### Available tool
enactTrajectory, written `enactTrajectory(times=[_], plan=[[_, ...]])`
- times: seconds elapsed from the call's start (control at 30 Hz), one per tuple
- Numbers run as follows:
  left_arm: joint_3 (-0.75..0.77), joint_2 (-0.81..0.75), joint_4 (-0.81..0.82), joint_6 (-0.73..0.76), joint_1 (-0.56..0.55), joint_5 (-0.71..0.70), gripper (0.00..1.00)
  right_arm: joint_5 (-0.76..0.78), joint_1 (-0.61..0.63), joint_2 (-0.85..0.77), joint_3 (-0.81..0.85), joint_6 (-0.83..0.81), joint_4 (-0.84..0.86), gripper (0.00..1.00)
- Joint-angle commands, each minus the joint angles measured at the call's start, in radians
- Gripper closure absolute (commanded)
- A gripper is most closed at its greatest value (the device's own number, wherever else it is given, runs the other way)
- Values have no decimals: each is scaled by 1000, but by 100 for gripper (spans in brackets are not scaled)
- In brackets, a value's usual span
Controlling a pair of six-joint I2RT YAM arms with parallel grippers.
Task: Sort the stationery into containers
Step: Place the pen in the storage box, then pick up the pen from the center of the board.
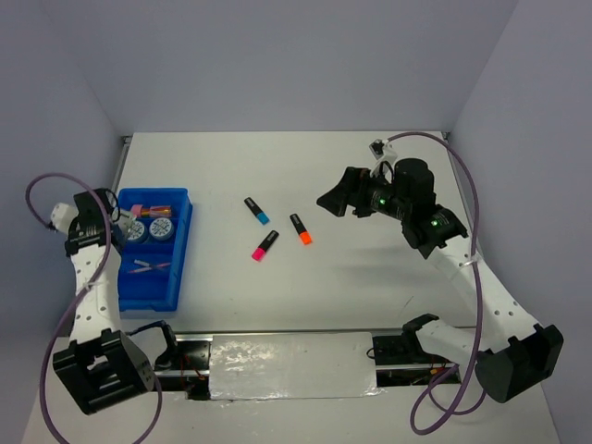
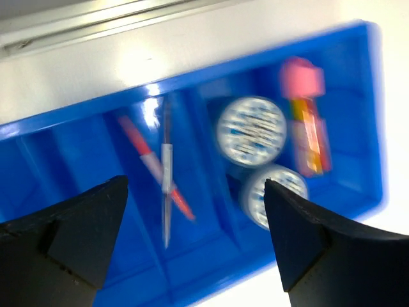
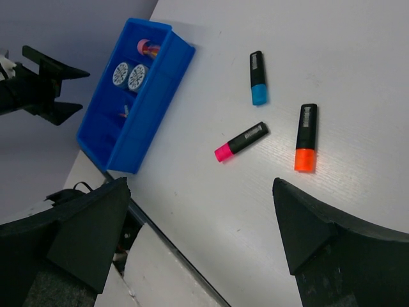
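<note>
The blue tray [image 1: 176, 277] stands at the table's left. It holds two patterned rolls [image 1: 148, 228], a pink cylinder [image 1: 153, 209] and two thin pens [image 1: 148, 267]. Three highlighters lie loose mid-table: blue-ended [image 1: 256, 210], pink-ended [image 1: 265, 245], orange-ended [image 1: 301, 228]. My left gripper [image 1: 120, 220] hovers open and empty over the tray's left edge; its wrist view shows the pens [image 2: 163, 173], rolls [image 2: 251, 130] and cylinder [image 2: 305, 115]. My right gripper [image 1: 340, 199] is open and empty, raised right of the highlighters [image 3: 241, 141].
A metal rail [image 1: 287, 356] with cables runs along the table's near edge. Grey walls close in the back and sides. The tray also shows at the upper left of the right wrist view [image 3: 150, 109].
</note>
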Motion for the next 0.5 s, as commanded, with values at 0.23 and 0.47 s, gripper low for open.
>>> enactTrajectory(times=[0.23,0.47], plan=[[585,526,-24,569,-860,-46,1,-7,5,-24,99,-66,-91,0],[495,647,101,628,-1018,107,1,-18,3,-85,84,-89,-140,0]])
